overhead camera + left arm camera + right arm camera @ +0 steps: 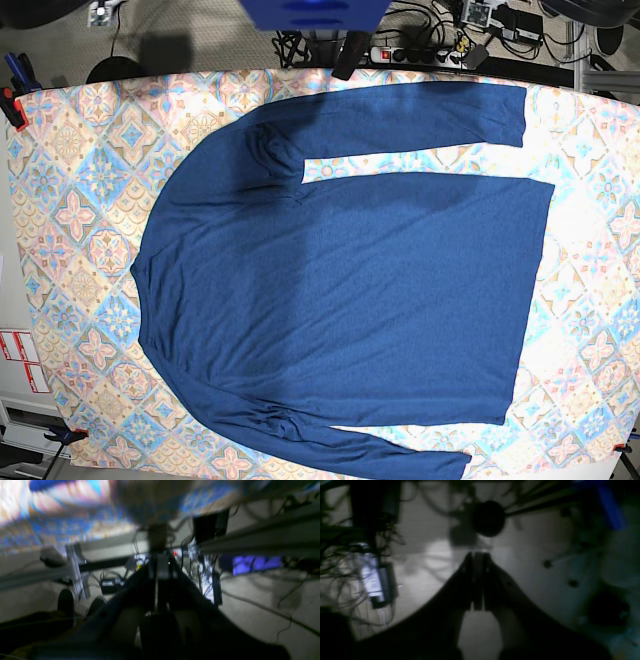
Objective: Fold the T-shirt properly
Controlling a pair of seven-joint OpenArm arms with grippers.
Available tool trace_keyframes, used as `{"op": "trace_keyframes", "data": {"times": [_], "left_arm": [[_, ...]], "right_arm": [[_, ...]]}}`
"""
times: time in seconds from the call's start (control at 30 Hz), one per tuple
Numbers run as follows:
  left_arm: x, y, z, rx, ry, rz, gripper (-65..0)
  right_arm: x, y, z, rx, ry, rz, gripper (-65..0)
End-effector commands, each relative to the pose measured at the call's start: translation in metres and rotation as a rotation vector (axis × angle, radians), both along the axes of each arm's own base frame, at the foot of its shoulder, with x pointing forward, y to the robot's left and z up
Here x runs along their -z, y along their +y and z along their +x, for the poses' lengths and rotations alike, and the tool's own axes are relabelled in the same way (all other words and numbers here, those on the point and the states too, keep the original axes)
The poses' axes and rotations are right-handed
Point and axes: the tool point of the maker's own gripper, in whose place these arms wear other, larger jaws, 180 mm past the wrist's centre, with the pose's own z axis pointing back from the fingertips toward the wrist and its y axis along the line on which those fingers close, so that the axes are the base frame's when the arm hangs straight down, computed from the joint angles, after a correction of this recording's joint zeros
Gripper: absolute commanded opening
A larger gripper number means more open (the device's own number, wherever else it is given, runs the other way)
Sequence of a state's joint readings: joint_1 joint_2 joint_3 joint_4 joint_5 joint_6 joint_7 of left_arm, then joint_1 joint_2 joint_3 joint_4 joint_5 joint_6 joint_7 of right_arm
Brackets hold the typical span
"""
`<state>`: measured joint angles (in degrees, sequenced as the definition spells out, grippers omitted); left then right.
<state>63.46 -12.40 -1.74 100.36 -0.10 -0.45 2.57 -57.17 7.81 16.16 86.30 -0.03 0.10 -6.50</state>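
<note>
The dark navy long-sleeved T-shirt (350, 290) lies spread flat on the patterned tablecloth (70, 200) in the base view. Its neck is at the left and its hem at the right. One sleeve (400, 115) runs along the far edge and the other sleeve (330, 445) along the near edge. My left gripper (160, 563) shows in the blurred left wrist view with its fingers together and nothing between them. My right gripper (477, 556) shows in the dark right wrist view, also shut and empty. Both point away from the shirt towards floor and cables. The tips of both grippers just show at the top edge of the base view.
A blue block (315, 12) and a dark bar (350, 55) stand at the table's far edge. A power strip (415, 55) and cables lie behind it. Metal frame rails (262, 540) and a cable tangle (357, 555) show in the wrist views.
</note>
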Motion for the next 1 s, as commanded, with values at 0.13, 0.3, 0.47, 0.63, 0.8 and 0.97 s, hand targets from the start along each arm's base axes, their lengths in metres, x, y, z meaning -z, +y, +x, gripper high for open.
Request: {"op": "trace_keyframes", "data": {"times": [0.13, 0.3, 0.47, 0.63, 0.8, 0.97], "left_arm": [[-0.027, 0.015, 0.020, -0.007, -0.076, 0.040, -65.0], [-0.030, 0.023, 0.032, -0.029, -0.047, 0.067, -65.0], [-0.035, 0.021, 0.042, -0.060, -0.068, 0.036, -56.5], [-0.036, 0.019, 0.054, -0.160, -0.103, -0.063, -40.5], [-0.042, 0.039, 0.063, -0.300, -0.144, -0.132, -35.9], [-0.043, 0.057, 0.069, -0.444, -0.178, -0.218, -35.9]], "right_arm": [[-0.039, 0.003, 0.042, -0.050, -0.089, -0.027, -65.0], [-0.065, 0.014, 0.076, -0.079, -0.146, -0.030, -65.0], [-0.074, 0.020, 0.093, -0.082, -0.168, -0.027, -65.0], [-0.075, 0.034, 0.110, -0.105, -0.207, 0.003, -65.0], [-0.073, 0.048, 0.123, -0.126, -0.234, 0.035, -65.0], [-0.074, 0.058, 0.143, -0.142, -0.278, 0.054, -65.0]]}}
